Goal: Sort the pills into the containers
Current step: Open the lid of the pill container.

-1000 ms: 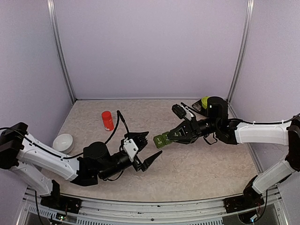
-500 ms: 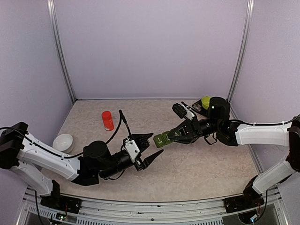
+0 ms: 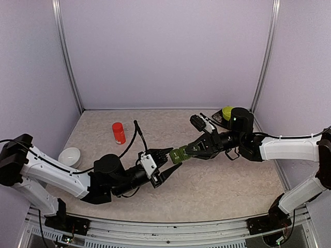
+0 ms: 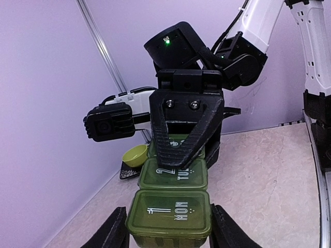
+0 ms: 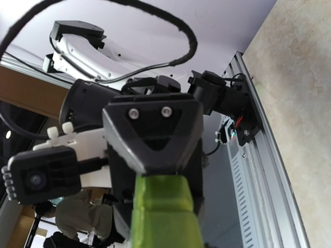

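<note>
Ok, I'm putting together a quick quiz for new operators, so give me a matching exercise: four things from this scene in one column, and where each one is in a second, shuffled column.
Things:
1. containers
2. red bottle
3. white bowl
4. yellow-green bowl

Places:
A. far right corner of the table
B. clamped in the right gripper
C. near the table's left edge
D. standing upright in the left rear part of the table

Pairs: 1-B, 2-D, 3-C, 4-A
</note>
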Robot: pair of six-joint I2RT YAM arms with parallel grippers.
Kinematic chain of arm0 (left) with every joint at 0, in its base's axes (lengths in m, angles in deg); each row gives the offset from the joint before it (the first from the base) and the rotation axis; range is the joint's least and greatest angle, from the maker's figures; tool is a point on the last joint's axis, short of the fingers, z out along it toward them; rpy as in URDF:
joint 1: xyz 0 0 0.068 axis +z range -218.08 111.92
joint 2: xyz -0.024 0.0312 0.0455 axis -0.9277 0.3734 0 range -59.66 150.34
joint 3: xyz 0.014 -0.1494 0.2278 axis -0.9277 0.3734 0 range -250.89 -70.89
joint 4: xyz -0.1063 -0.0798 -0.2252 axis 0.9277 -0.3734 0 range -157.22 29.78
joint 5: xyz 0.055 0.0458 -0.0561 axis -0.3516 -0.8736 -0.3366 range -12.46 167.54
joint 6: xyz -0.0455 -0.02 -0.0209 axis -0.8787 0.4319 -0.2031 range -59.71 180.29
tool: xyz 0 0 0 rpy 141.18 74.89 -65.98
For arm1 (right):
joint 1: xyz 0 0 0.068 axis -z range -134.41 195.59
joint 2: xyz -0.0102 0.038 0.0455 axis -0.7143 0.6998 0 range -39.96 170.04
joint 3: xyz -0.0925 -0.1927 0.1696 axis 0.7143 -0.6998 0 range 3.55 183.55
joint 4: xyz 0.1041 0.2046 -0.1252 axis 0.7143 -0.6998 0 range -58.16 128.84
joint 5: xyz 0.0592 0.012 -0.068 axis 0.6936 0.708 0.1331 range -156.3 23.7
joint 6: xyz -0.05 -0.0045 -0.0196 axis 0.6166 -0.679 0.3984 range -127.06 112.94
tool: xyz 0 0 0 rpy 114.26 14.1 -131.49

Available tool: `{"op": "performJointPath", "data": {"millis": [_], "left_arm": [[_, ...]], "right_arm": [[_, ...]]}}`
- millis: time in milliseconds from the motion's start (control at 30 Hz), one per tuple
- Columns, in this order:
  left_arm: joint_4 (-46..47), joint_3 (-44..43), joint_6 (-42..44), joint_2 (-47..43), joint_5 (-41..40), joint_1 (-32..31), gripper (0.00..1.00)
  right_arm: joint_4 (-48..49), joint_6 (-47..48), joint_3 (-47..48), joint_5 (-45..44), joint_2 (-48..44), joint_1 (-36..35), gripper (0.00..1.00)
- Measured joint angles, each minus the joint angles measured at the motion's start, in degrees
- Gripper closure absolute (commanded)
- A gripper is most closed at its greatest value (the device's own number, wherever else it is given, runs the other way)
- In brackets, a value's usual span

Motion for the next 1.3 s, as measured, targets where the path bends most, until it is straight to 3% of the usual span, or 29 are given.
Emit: {"op": "performJointPath", "data": {"millis": [133,633,833,1133,1200,1300], "left_arm": [[0.04,0.00,-0.02,0.13,0.07,0.00,0.42],[0.26,0.00,0.00,0.13,0.24,0.17,0.46],[0.63,0.00,0.00,0.13,0.35,0.44,0.55],[0.70,0.04,-0.31,0.15,2.16,1.16,0.80],[0.70,0.07,-0.42,0.15,2.62,1.31,0.79],[0.70,0.07,-0.59,0.15,3.02,1.42,0.60]], "right_arm": [[0.00,0.00,-0.02,0.02,-0.02,0.00,0.77],[2.01,-1.29,-0.02,0.52,-0.02,0.00,0.77],[2.40,-1.49,-0.02,0.50,-0.02,0.00,0.76],[2.60,-1.53,0.00,0.63,0.00,0.04,0.77],[2.58,-1.49,0.00,0.63,0.00,0.07,0.77],[2.56,-1.44,0.00,0.63,0.00,0.09,0.77]]}}
